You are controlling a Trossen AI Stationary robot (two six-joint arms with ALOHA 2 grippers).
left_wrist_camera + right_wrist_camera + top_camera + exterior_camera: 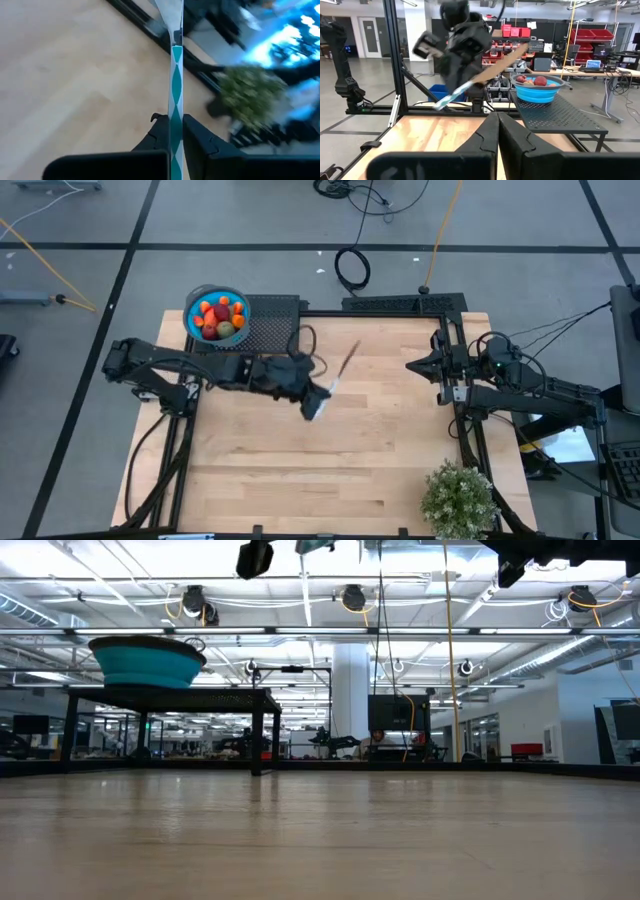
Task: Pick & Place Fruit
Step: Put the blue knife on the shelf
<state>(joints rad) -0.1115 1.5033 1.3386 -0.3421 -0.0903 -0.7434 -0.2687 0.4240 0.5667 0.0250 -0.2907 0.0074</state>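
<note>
Several pieces of fruit (220, 317), orange, red and greenish, lie in a round blue bowl (240, 300). The bowl stands on a black perforated stand (275, 320) at the table's far left and also shows in the right wrist view (540, 92). My left gripper (172, 120) hangs above the table's middle (320, 398), shut on a slim knife (345, 365) with a teal-and-white handle. My right gripper (497, 130) waits shut at the table's right side (412, 365), with nothing between its fingers. My left gripper pinches the knife's teal-and-white handle (176, 107) between its two fingers (160, 132), which lie along the handle. The blade (172, 15) sticks out past the fingertips. The knife is lifted clear of the table, slanting with its blade (505, 62) higher than the handle's free end (445, 102).
A potted green plant (458, 498) stands at the table's near right corner. Black frame bars (400, 305) run along the far edge. The wooden tabletop (300, 470) lies bare between the arms and toward the near edge.
</note>
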